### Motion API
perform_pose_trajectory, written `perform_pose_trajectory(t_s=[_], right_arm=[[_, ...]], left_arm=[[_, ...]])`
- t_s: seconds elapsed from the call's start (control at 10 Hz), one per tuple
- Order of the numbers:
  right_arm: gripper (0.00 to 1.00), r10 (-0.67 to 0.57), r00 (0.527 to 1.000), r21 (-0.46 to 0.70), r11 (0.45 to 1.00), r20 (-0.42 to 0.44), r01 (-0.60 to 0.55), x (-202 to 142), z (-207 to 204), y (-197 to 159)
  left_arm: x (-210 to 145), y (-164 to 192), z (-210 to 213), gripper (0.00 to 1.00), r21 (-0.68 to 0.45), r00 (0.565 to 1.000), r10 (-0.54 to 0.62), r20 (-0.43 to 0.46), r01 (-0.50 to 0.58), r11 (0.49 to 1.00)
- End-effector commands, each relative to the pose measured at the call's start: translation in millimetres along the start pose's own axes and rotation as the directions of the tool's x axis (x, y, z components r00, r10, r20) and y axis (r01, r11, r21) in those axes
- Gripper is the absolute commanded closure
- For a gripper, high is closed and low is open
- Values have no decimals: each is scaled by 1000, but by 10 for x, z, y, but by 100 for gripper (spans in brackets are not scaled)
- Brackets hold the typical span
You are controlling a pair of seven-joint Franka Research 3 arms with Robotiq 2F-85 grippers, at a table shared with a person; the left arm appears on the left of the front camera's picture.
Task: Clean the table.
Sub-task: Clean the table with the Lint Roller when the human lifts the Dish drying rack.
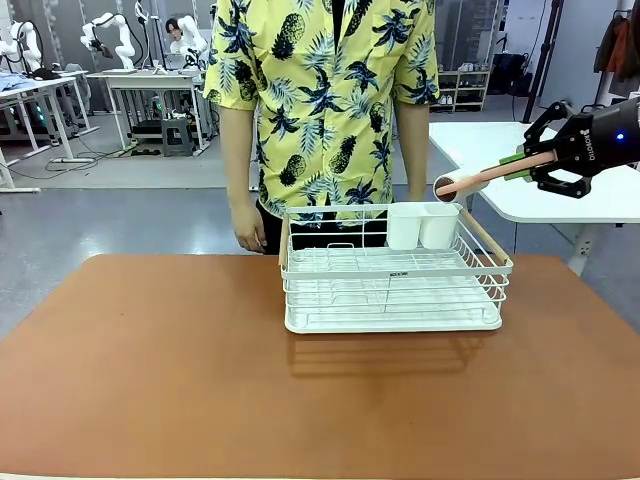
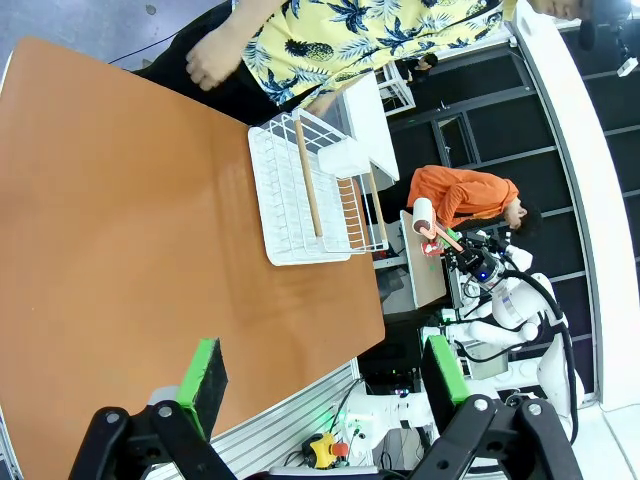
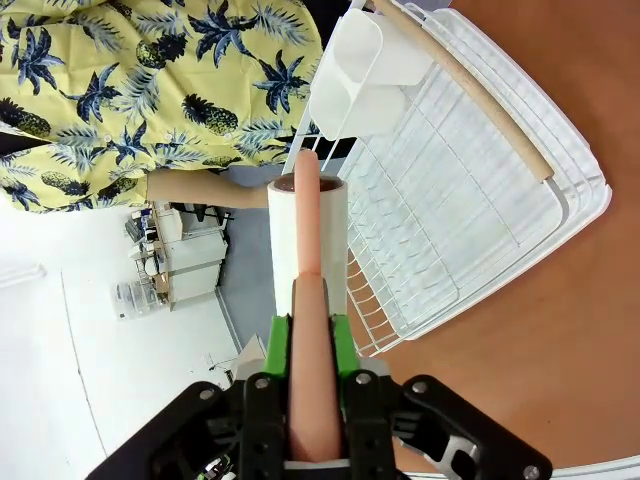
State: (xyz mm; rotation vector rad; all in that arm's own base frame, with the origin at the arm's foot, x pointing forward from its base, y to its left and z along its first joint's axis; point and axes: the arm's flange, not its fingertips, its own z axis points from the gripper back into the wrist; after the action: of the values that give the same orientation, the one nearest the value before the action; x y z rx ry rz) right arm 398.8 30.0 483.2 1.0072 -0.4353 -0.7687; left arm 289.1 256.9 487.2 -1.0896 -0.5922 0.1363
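One roller is pinched by its handle in the right gripper, aloft beside the rack, likely for rolling over the table below; the left gripper is spread, empty.

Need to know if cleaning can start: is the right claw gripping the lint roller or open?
Shut on it: the right claw clamps the lint roller by its pink handle, from both sides.

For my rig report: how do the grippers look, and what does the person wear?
Both grippers are black with green pads. The right gripper carries white lettering and a small blue light. The left gripper shows round bolts at its joints. The person's shirt is yellow, short-sleeved, printed with blue leaves and pineapples.
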Motion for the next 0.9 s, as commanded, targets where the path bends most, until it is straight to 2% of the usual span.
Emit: perform_pose_trajectory(t_s=[0.0, 0.8], right_arm=[[100, -4, 1000, 3, 1000, 0, 4, -6, 5, 9], [100, -4, 1000, 3, 1000, 0, 4, -6, 5, 9]], left_arm=[[-16, -8, 20, 0, -21, 1000, -13, 8, 13, 1000], [-16, -8, 20, 0, -21, 1000, -13, 8, 13, 1000]])
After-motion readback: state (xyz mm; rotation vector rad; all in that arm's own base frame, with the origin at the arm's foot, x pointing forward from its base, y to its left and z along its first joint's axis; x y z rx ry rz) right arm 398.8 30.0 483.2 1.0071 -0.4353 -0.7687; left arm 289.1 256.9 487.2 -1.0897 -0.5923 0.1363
